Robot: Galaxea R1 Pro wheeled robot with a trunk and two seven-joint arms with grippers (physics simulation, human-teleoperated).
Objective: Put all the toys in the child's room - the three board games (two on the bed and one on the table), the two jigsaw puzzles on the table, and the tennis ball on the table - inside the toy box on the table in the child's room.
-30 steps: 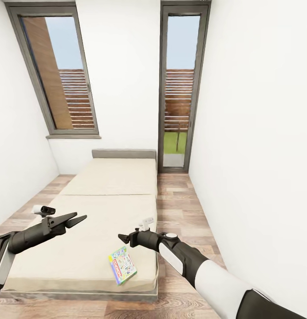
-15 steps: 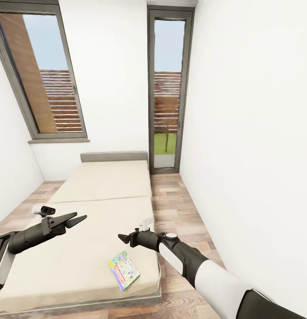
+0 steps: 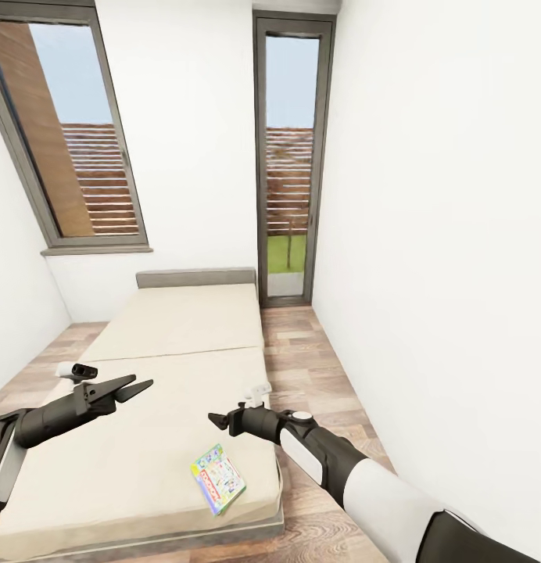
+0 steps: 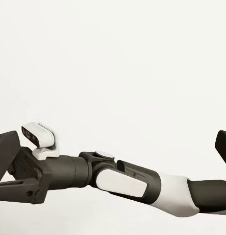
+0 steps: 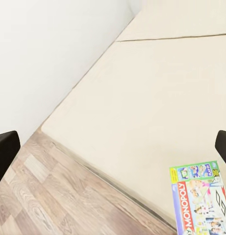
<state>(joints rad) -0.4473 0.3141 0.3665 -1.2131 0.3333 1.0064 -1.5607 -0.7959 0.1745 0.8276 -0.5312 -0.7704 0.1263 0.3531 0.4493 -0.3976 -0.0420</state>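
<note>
One board game, the green-white Monopoly box (image 3: 218, 478), lies flat near the foot corner of the bed (image 3: 177, 344), which has a beige mattress and a grey frame. My right gripper (image 3: 216, 422) hovers open a little above and beyond the box, with nothing in it. In the right wrist view the Monopoly box (image 5: 201, 198) sits close to the mattress edge (image 5: 157, 98), at the lower right, below the right-hand fingertip. My left gripper (image 3: 139, 384) hangs open and empty over the mattress's left half. The left wrist view looks across at my right arm (image 4: 117, 178).
A strip of wood-plank floor (image 3: 302, 367) runs between the bed and the white right wall (image 3: 442, 274). A tall glass door (image 3: 288, 180) and a window (image 3: 75, 156) stand at the far end. The grey headboard (image 3: 196, 277) is against the far wall.
The whole picture has shifted left and slightly down, so the camera has moved. Both arms hold the same pose, and the Monopoly box stays on the bed.
</note>
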